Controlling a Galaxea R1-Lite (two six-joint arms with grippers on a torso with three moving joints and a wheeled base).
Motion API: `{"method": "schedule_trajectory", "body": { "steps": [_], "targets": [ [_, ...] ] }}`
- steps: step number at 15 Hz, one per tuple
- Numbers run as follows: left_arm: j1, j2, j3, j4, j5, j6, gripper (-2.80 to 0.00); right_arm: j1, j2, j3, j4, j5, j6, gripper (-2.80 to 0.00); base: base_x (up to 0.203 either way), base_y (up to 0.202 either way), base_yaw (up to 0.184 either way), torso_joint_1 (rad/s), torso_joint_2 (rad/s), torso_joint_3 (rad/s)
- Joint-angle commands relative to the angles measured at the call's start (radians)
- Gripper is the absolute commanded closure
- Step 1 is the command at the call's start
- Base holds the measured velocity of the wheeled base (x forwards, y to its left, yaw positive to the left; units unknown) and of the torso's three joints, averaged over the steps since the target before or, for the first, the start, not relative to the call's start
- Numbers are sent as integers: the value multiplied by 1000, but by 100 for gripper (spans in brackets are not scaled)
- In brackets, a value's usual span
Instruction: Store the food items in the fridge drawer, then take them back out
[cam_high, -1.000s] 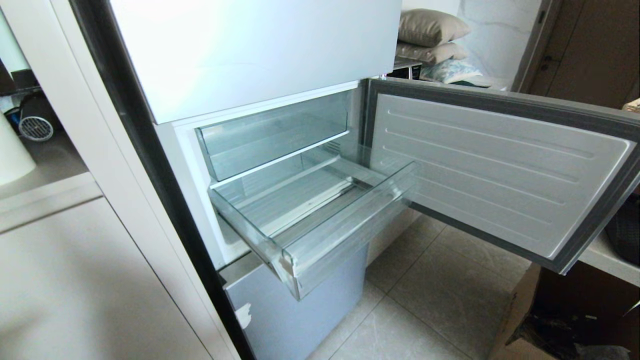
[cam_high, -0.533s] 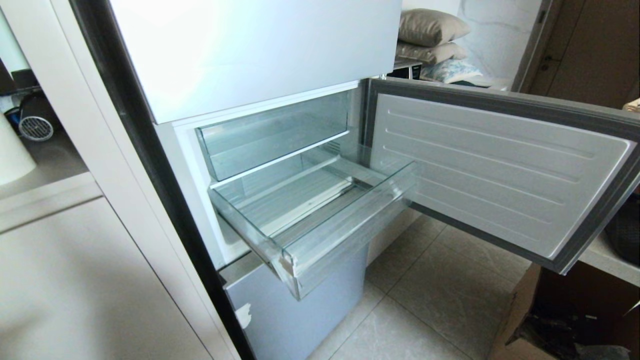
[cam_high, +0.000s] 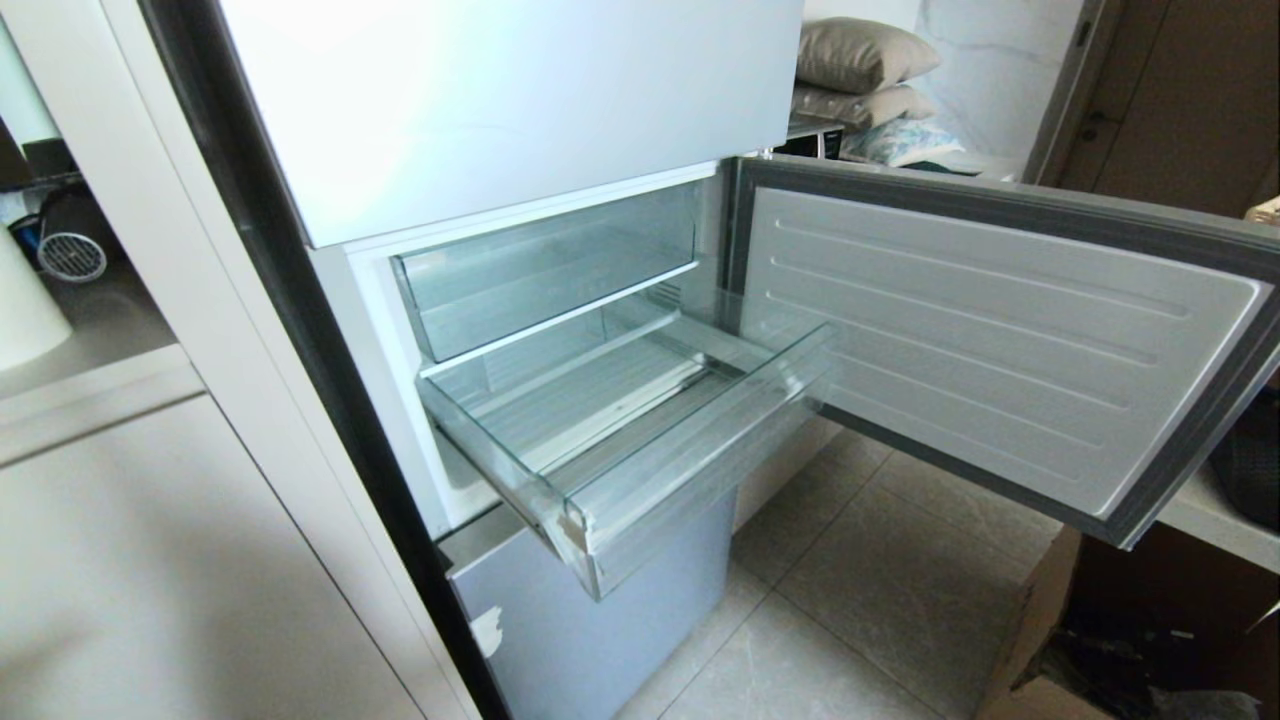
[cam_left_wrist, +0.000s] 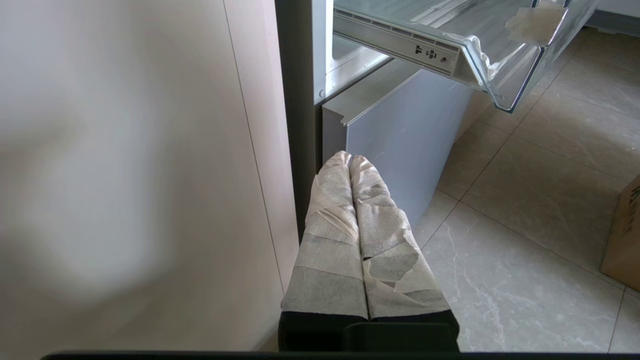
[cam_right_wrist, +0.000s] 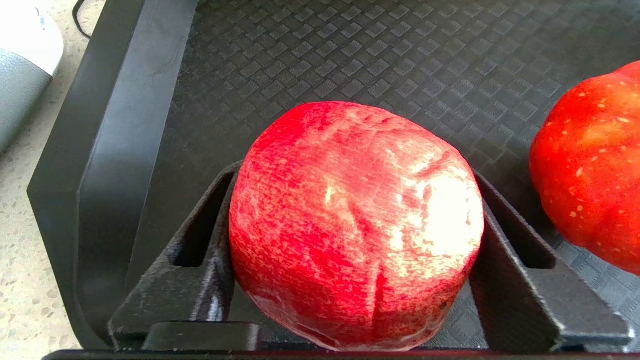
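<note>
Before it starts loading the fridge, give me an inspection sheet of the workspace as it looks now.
Surface: black tray on speckled counter.
Job's things: red fruit and orange-red fruit on the tray, apart; fridge drawer pulled out, no fruit inside.
Clutter: grey-white object beside tray.
Hands: right hand around red fruit; left hand shut, low by the fridge.
Cables: dark cord beside tray.
Surroundings: fridge door open, cardboard box, pillows.

two red fruits (cam_right_wrist: 356, 225), two clear drawers (cam_high: 640, 440)
</note>
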Motion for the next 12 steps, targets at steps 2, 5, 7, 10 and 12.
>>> {"method": "schedule_trajectory", "body": {
  "steps": [2,5,7,10,12],
  "targets": [
    [0,0,0,0,0,0,0,0,-4,1,-4,1,1,0,0,0,0,0,0,0],
    [0,0,0,0,0,0,0,-1,-96,62,-2,-3,-7,0,0,0,0,0,0,0],
    [0,0,0,0,0,0,0,-1,-235,164,-3,-8,-53,0,0,0,0,0,0,0],
    [0,0,0,0,0,0,0,-2,-523,361,1,6,-103,0,0,0,0,0,0,0],
    [0,0,0,0,0,0,0,-11,-754,521,4,69,-116,0,0,0,0,0,0,0]
  ]
}}
